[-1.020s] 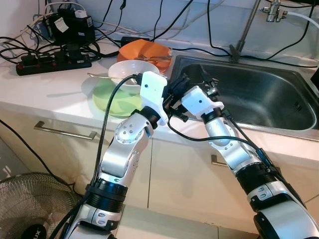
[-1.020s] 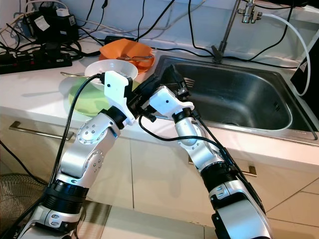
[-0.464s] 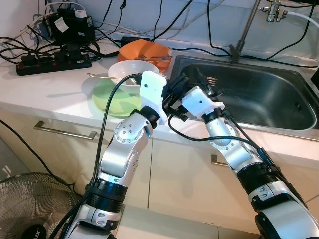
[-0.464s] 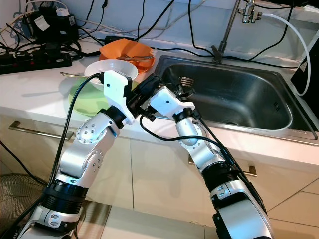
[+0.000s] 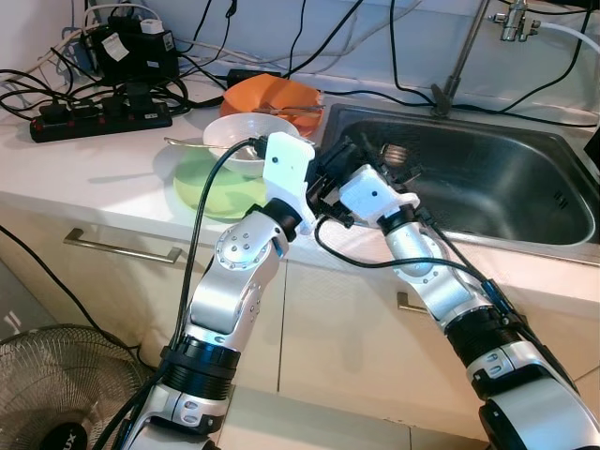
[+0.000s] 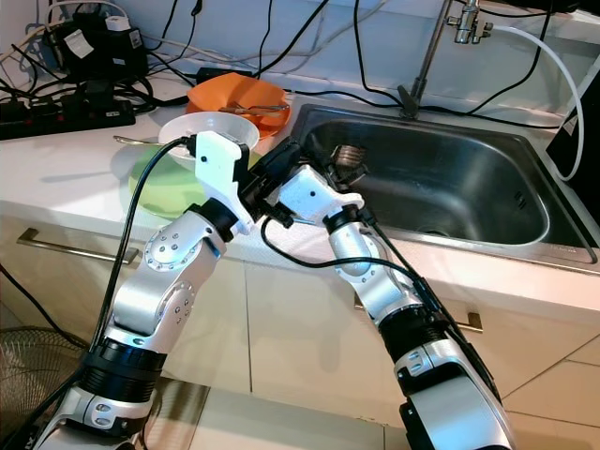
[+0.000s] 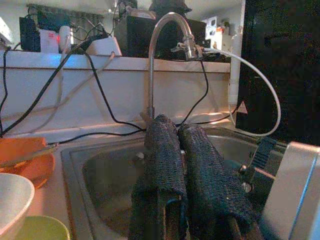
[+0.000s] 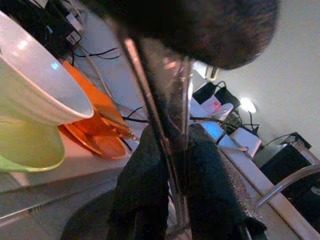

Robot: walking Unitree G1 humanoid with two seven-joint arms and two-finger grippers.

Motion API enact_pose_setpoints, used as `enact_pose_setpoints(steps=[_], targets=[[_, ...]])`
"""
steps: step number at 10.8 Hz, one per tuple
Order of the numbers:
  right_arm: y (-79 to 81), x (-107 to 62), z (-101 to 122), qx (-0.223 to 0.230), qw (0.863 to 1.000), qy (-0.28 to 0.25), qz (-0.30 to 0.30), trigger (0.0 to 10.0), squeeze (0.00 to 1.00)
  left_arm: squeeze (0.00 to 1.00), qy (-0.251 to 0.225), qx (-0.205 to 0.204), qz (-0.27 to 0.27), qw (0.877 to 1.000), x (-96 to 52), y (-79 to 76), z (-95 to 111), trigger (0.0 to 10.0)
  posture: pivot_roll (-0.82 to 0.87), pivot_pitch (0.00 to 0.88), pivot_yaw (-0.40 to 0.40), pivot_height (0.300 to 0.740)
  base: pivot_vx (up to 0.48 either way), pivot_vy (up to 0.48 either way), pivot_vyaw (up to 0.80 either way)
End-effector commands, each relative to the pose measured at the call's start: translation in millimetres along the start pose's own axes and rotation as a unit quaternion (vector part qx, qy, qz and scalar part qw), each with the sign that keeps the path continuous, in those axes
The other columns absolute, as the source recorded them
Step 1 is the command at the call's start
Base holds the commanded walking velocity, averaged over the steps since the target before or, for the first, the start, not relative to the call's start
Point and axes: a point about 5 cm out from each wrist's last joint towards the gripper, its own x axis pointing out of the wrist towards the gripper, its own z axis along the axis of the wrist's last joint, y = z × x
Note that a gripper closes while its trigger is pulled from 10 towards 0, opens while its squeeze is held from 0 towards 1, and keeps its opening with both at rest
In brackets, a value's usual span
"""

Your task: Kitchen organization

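Observation:
My right gripper (image 5: 349,157) is shut on a metal fork (image 5: 392,152), holding it over the left end of the steel sink (image 5: 497,178) with the tines up. In the right wrist view the fork's handle (image 8: 160,110) runs between the black fingers (image 8: 142,185). My left gripper (image 7: 177,127) is shut with nothing in it; it sits at the sink's left rim, just beside the right gripper. A white bowl (image 5: 234,136) rests in a green bowl (image 5: 211,187) on the counter to the left. Behind them is an orange bowl (image 5: 272,94) with utensils.
A faucet (image 5: 459,56) rises behind the sink. A power strip (image 5: 94,117) and tangled cables lie on the counter's back left. Below the counter are drawer fronts with a bar handle (image 5: 122,248), and a fan (image 5: 56,394) stands on the floor at lower left.
The right gripper has turned a little, and the fork's tines still stand clear above its white housing. The left arm has barely moved.

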Motion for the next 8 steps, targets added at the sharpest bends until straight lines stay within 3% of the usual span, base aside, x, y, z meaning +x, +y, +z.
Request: enact_pose_setpoints(steps=[1, 3, 4, 5, 8], targets=[[-6.0, 1.0, -1.6, 0.007, 1.000, 0.005, -0.015, 0.0, 0.00, 0.00, 0.004, 0.007, 0.003, 1.000, -0.7, 2.2, 1.5, 10.0, 0.19, 0.000, -0.030, 0.740, 0.000, 0.000, 0.00], [-5.7, 1.4, -0.8, 0.013, 1.000, 0.005, -0.017, 0.0, 0.00, 0.00, 0.004, 0.006, 0.005, 1.000, -1.3, 2.6, 1.3, 10.0, 0.20, 0.000, -0.031, 0.740, 0.000, 0.000, 0.00], [-5.9, 2.2, 0.5, 0.015, 1.000, 0.003, -0.019, 0.0, 0.00, 0.05, 0.005, 0.007, 0.009, 1.000, -1.7, 3.2, 0.5, 10.0, 0.19, 0.000, -0.031, 0.740, 0.000, 0.000, 0.00], [-6.8, 2.7, 1.3, 0.016, 1.000, 0.002, -0.022, 0.0, 0.00, 1.00, 0.005, 0.006, 0.012, 1.000, -2.0, 3.8, 0.2, 10.0, 0.19, 0.000, -0.029, 0.740, 0.000, 0.000, 0.00], [-9.0, 3.5, 1.6, 0.020, 0.999, 0.002, -0.030, 0.0, 0.00, 1.00, -0.001, 0.007, 0.021, 1.000, -1.6, 5.3, 1.1, 10.0, 0.19, 0.000, -0.033, 0.740, 0.000, 0.000, 0.00]])
